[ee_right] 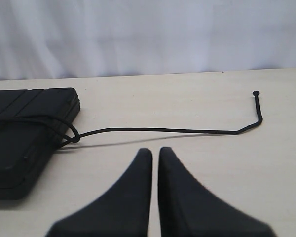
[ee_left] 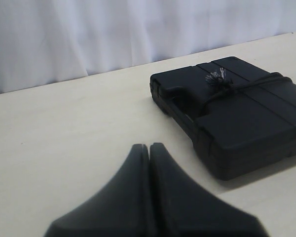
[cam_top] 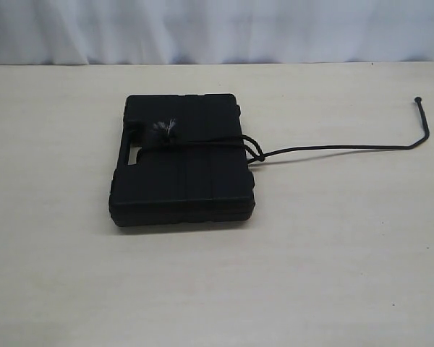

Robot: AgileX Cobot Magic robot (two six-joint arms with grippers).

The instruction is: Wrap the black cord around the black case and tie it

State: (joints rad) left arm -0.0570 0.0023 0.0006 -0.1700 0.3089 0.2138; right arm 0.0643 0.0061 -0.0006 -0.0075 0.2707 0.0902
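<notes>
Shows the black case [cam_top: 181,181] lying flat on the tabletop [cam_top: 311,289], lid up. Finds the black cord [cam_top: 333,149] drawn once across the case's lid, from a frayed knot [cam_top: 164,132] beside the case's handle slot to the opposite edge of the case, and threaded there through a small loop [cam_top: 257,153] touching that edge. Trails from the loop over the tabletop, well away from the case, ending in a small knob [cam_top: 417,99].

Places the left end effector [ee_left: 149,148] apart from the case on its handle side, pressed fully closed and holding nothing. Places the right end effector [ee_right: 155,153] on the tail side of the case, near the loose run but not touching it, closed to a sliver and likewise empty.

Judged from this: wrap made and passed through the loop, tie not yet locked, tightness impossible to tell. Calls next for opening the right end effector, taking the tail just beside the case, pulling taut against the loop with the case steadied from the handle side, then knotting.
</notes>
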